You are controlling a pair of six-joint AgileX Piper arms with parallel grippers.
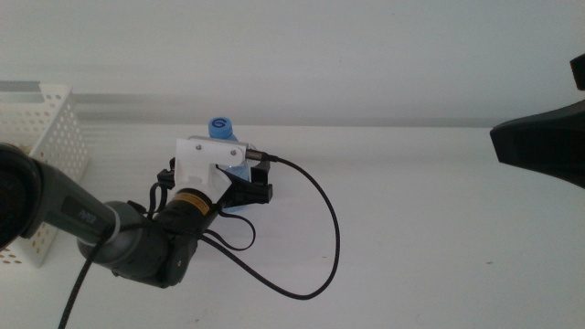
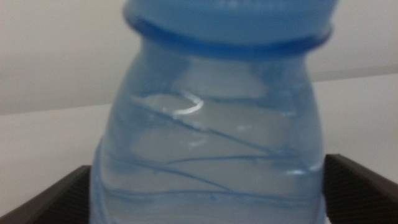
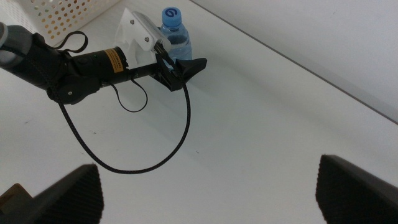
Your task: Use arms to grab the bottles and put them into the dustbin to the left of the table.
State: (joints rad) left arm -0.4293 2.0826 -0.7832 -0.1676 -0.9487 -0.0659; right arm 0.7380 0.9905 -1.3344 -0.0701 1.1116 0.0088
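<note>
— Left gripper (image 1: 245,183)?
— Jaws spread either side of the water bottle (image 1: 226,146), upright mid-table, right of the dustbin (image 1: 50,137).
— Right gripper (image 3: 208,186)?
— Raised at far right, jaws wide apart, holding nothing.

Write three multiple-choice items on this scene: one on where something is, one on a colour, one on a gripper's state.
1. Where is the dustbin?
A. At the table's left side
B. At the right side
C. At the centre

2. What colour is the cap of the water bottle?
A. Red
B. Blue
C. White

3. The right gripper is:
A. Shut on the can
B. Holding the dustbin
C. Open and empty

Answers: 1 A, the middle view shows it at the left edge; 2 B, the cap shows blue; 3 C, its jaws stand wide apart while the left gripper flanks the water bottle.
</note>
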